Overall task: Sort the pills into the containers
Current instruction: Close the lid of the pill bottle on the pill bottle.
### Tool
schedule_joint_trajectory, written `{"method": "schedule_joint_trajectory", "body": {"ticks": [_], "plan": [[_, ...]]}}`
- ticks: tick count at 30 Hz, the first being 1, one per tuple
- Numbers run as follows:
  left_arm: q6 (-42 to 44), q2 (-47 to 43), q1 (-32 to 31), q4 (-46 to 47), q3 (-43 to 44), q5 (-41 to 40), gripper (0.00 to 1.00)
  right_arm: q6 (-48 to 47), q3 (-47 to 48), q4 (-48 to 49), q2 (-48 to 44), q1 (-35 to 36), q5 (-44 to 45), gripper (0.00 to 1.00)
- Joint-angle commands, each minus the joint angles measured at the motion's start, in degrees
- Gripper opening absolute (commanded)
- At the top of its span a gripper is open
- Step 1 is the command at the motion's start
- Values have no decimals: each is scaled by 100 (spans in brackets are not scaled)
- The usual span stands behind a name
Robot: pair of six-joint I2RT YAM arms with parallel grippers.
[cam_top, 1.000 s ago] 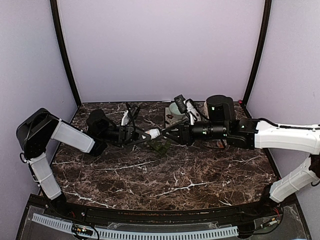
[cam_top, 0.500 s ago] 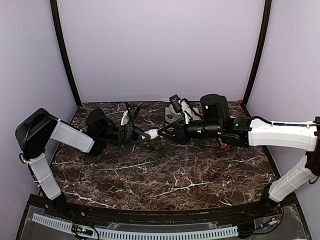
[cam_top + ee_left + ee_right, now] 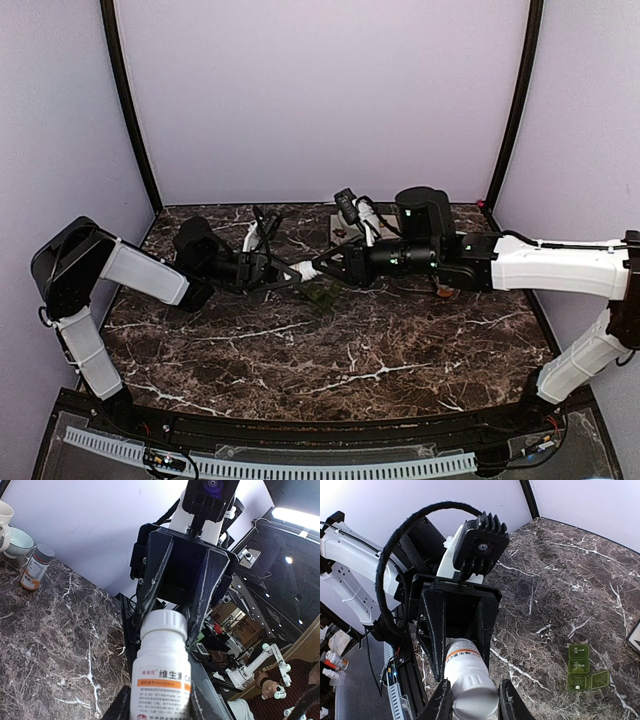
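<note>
A white bottle (image 3: 161,675) with an orange-striped label hangs above the table between both arms. My left gripper (image 3: 160,707) is shut on its body. The right gripper (image 3: 476,702) is shut on the bottle's white cap (image 3: 472,696), one finger on each side. Seen from above, the two grippers meet nose to nose at the bottle (image 3: 305,269). The dark green pill box (image 3: 581,667) lies on the marble below and to the right, one lid open. A pale speck, maybe one of the pills (image 3: 577,685), sits in the open compartment.
An amber bottle (image 3: 35,567) with a grey cap, a pale bowl (image 3: 19,541) and a white cup (image 3: 4,520) stand at the back of the table. From above, the pill box (image 3: 322,293) lies just under the joined grippers.
The right arm has moved slightly left towards the left gripper, keeping its fingers closed around the cap end of the bottle. The left arm has stayed put.
</note>
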Motion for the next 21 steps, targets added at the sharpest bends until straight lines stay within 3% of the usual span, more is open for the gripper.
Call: {"method": "schedule_joint_trajectory", "body": {"ticks": [1, 12, 21], "plan": [[142, -209, -37, 39, 143, 86, 0, -1, 199, 232, 81, 67, -158, 6], [104, -202, -33, 65, 168, 106, 0, 90, 156, 294, 126, 89, -310, 6], [-490, -93, -33, 766, 191, 227, 0, 90, 112, 455, 194, 89, -310, 6]]}}
